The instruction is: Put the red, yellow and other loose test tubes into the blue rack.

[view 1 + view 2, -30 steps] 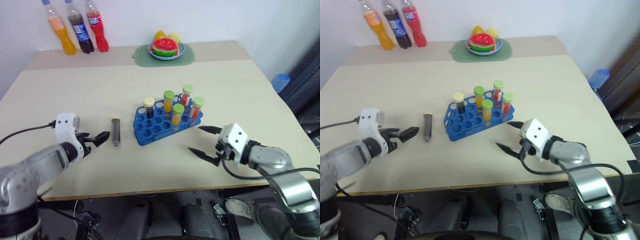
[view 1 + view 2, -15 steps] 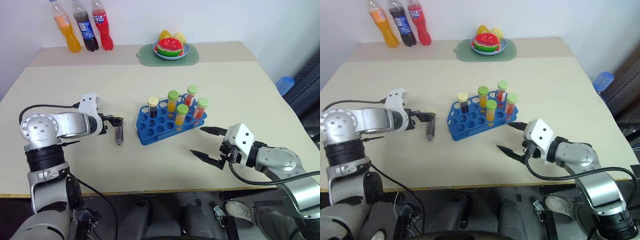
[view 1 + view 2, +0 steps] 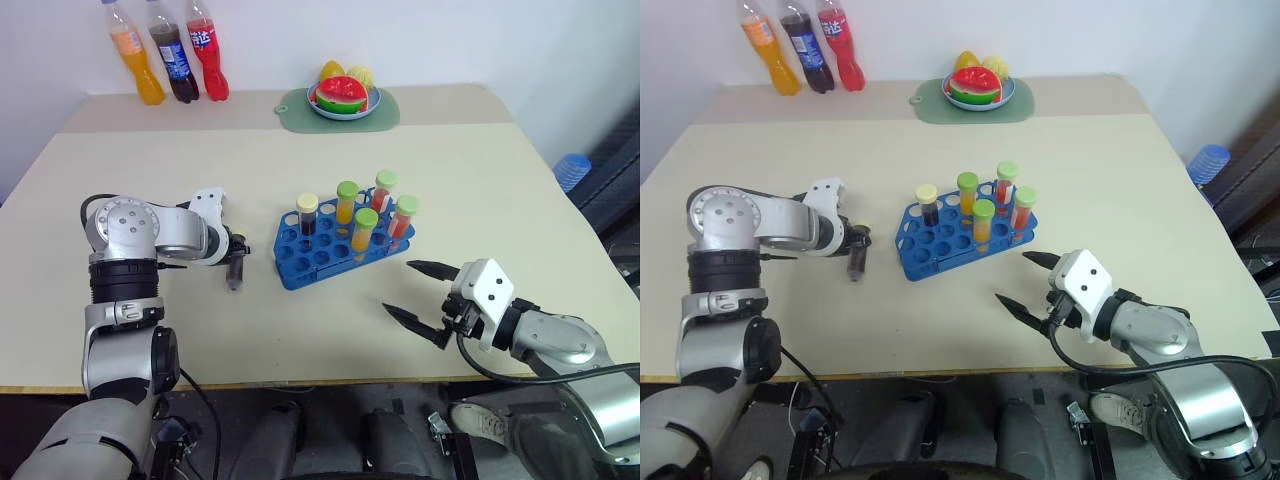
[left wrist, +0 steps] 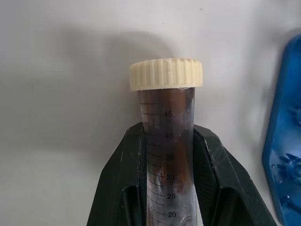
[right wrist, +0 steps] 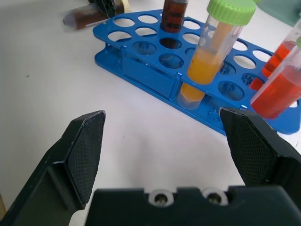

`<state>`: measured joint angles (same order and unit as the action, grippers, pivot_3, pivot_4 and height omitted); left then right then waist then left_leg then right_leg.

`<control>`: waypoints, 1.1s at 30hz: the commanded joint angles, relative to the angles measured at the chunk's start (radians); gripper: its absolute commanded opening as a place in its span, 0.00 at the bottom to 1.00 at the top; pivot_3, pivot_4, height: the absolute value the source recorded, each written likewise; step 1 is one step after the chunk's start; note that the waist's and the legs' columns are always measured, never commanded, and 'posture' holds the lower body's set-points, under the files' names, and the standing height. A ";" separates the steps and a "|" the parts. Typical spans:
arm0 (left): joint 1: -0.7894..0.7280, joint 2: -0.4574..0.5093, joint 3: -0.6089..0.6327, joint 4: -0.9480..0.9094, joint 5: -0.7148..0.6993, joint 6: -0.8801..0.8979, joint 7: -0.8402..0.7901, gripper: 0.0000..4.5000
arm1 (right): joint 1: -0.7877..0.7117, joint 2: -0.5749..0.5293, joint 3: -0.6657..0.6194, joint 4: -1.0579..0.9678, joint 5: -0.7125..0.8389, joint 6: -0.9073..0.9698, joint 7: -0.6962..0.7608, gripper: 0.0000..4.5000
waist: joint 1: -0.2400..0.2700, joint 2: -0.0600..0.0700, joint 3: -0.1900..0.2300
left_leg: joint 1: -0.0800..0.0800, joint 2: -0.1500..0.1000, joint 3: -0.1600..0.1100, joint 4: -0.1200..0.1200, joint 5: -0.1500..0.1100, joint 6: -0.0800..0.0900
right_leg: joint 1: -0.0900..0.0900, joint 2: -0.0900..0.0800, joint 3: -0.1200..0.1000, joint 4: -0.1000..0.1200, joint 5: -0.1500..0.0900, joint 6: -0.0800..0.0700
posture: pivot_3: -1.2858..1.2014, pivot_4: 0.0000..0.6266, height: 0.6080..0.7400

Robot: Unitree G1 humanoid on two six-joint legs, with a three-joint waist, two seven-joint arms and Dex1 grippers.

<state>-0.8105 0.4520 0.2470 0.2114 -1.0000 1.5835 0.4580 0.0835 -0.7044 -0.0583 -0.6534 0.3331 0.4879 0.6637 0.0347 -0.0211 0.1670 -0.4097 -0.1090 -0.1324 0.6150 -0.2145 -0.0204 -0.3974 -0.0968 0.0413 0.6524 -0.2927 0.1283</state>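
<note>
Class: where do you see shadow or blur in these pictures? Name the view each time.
Left wrist view: a soft shadow lies on the table behind the sharp, cream-capped tube held in the left gripper. Right wrist view: the lying tube is blurred, while the rack looks sharp.

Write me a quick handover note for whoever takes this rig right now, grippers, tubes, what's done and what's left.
Left gripper: shut on the dark tube with a cream cap, which lies on the table beside the blue rack; not lifted yet.
Right gripper: open, empty, hovering over the table in front of the rack.
Done: five tubes stand in the rack, one dark with a cream cap, four green-capped with orange or red liquid.
Left: lift the dark tube, stand it in a free hole. I see no other loose tube on the table.
</note>
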 commanded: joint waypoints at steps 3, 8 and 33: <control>0.246 0.175 -0.059 -0.350 0.038 -0.397 -0.707 0.16 | 0.016 0.030 -0.020 -0.048 -0.015 -0.026 -0.045 0.95 | -0.014 0.001 0.000 | 0.000 0.001 0.002 -0.002 0.001 -0.002 | -0.002 -0.001 0.001 0.000 0.000 -0.001 | 0.52 0.24 1.00; 0.325 0.269 -0.111 -0.351 0.078 -0.598 -1.141 0.16 | 0.006 0.055 0.004 -0.031 -0.039 -0.045 -0.069 0.95 | -0.014 0.001 0.000 | 0.000 0.001 0.000 -0.001 -0.002 0.003 | 0.001 -0.001 0.001 -0.003 -0.002 -0.004 | 0.52 0.24 1.00; 0.197 -0.131 -0.330 0.050 0.554 -1.283 -1.356 0.16 | 0.059 0.126 -0.003 -0.054 -0.142 -0.094 -0.167 0.95 | -0.021 0.001 0.000 | 0.000 0.001 0.000 0.000 -0.003 0.005 | 0.002 0.000 -0.001 -0.003 0.000 0.000 | 0.52 0.24 1.00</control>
<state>-0.6170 0.3194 -0.0682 0.2241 -0.4997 0.3386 -0.9013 0.1403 -0.5847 -0.0398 -0.6622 0.1907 0.4138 0.5008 0.0134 -0.0199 0.1668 -0.4092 -0.1082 -0.1330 0.6148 -0.2170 -0.0152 -0.3949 -0.0971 0.0405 0.6491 -0.2926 0.1279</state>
